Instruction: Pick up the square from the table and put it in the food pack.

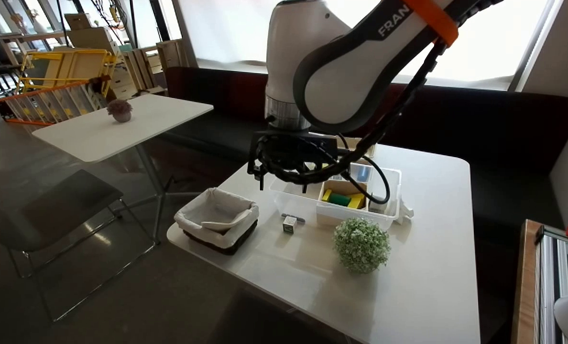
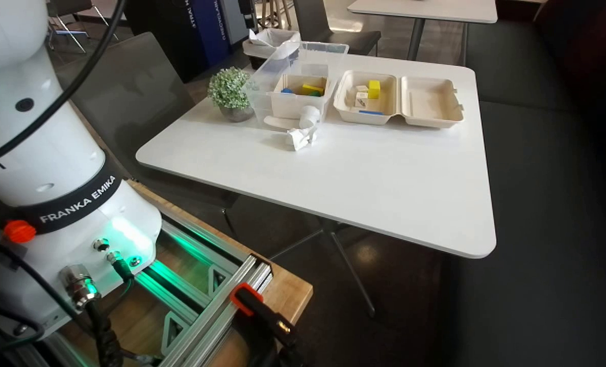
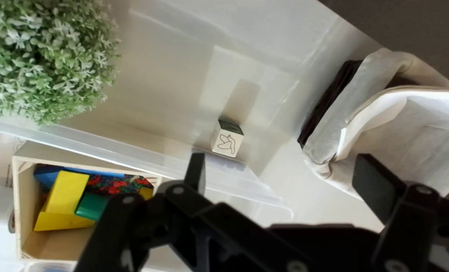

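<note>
I hold the hand (image 3: 283, 176) spread and empty over the bench (image 3: 156, 75), presumably so it can straddle the square (image 3: 227, 141) near the centre of the wrist view.

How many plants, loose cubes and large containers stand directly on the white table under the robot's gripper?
Plants: 1, the leafy green plant
Loose cubes: 1, the pale cube
Large containers: 3, the lined basket, the clear bin and the open food pack
Total: 5
</note>
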